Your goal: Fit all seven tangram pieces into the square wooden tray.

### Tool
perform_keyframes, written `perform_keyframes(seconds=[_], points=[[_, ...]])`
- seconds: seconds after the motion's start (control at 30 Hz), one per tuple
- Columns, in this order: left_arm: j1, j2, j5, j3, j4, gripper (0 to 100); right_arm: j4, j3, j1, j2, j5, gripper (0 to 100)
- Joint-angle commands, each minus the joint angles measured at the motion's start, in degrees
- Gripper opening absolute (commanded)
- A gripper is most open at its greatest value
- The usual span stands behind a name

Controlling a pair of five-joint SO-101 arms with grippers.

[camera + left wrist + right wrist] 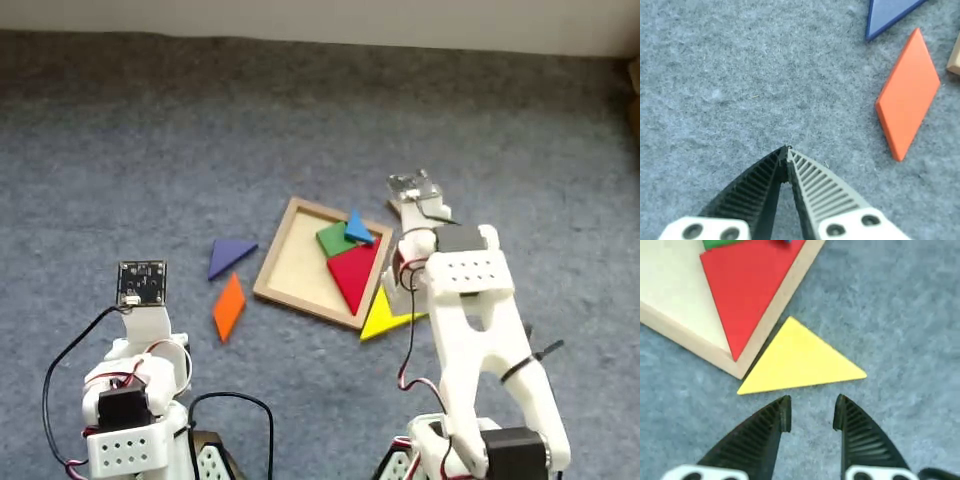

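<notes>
Square wooden tray [293,268] is set on grey carpet [140,150], between the arms. Three pieces are seen inside it, crowded toward the right arm's side.
- Red triangle [352,272] lies flat against the rim.
- Green piece [333,239] sits beside the red one; its shape cannot be made out fully.
- Small blue triangle [358,229] seems to rest partly over the green.

The rest of the tray floor is bare wood.

Yellow triangle [800,360] lies outside on the carpet, just beside the tray corner. Purple triangle [229,255] and orange parallelogram [909,95] lie on the carpet on the tray's other side.

Right gripper [811,412] is held just short of the yellow triangle, fingers parted, nothing gripped. Left gripper [786,150] is pressed closed over bare carpet, empty.
</notes>
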Motion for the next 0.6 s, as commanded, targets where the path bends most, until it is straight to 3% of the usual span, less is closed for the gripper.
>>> perform_keyframes(seconds=[0.0, 0.23, 0.4, 0.57], points=[[-0.3, -1.5, -0.2, 1.1, -0.1, 1, -7.6, -0.4, -0.5, -1.1, -5.1, 15.2], [-0.3, -1.5, -0.2, 1.1, -0.1, 1, -18.4, -3.3, -2.6, 15.5, -10.2, 15.2], [-0.3, -1.5, -0.2, 1.1, -0.1, 1, -18.9, -8.1, -2.7, 26.0, -10.5, 15.2], [-0.3, -1.5, -0.2, 1.1, -0.1, 1, -17.9, -8.0, -2.7, 26.5, -10.0, 15.2]])
